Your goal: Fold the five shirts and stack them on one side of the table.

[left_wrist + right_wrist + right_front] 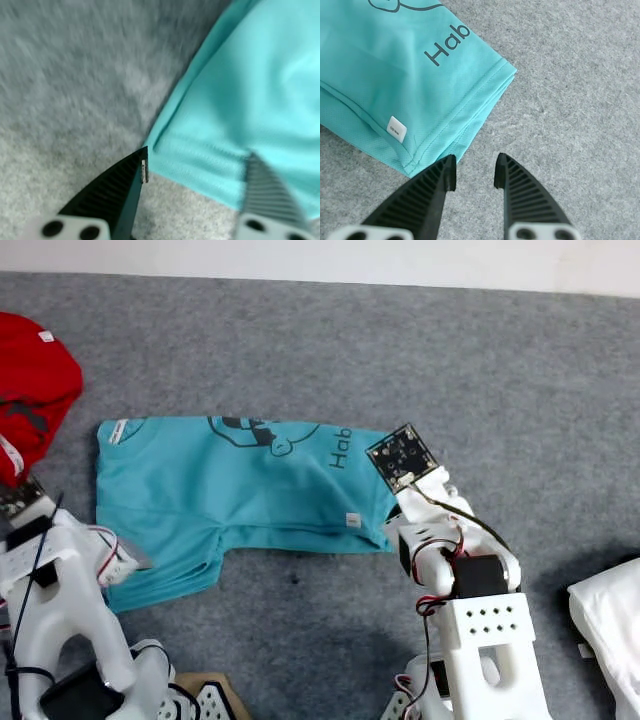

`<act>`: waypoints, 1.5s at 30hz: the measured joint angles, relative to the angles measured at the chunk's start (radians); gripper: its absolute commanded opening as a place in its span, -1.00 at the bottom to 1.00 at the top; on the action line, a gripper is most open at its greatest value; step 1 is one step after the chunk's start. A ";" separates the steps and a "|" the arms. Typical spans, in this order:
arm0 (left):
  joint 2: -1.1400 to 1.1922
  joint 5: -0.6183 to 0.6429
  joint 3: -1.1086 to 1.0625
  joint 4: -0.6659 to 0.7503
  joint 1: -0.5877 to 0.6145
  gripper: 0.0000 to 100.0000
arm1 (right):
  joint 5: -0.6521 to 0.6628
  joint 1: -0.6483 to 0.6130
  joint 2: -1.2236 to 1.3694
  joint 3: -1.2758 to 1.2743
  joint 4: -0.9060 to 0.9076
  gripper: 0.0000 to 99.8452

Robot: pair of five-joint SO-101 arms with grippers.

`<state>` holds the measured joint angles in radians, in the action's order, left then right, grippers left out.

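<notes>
A teal shirt point(230, 485) with a dark print lies spread and partly folded across the middle of the grey table. My left gripper point(200, 172) is open low over the shirt's near-left sleeve point(260, 90), one finger on each side of the hem edge. My right gripper point(476, 171) is open a little, just off the hem corner of the shirt point(385, 65) at its right end, beside a small white tag point(396, 129). Nothing is between its fingers. The left arm point(60, 570) stands at the front left and the right arm point(450, 540) at the front centre-right.
A crumpled red shirt point(30, 390) lies at the left edge. A white shirt point(610, 630) sits at the right front edge. Bare grey carpet point(500, 370) covers the back and right of the table.
</notes>
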<state>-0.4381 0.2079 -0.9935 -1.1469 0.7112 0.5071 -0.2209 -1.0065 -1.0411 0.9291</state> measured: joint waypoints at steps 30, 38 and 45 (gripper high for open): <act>0.002 0.000 -0.044 0.069 -0.029 -0.98 | 0.000 0.000 0.000 0.000 0.000 -0.72; 0.002 0.000 -0.078 0.160 -0.038 -0.99 | 0.000 0.000 0.000 0.000 0.000 -0.72; 0.002 0.000 -0.086 0.175 -0.046 -0.99 | 0.000 0.000 0.000 0.000 0.000 -0.72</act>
<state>-0.4365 0.2079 -1.0794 -0.9720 0.6651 0.5071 -0.2209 -1.0065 -1.0411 0.9291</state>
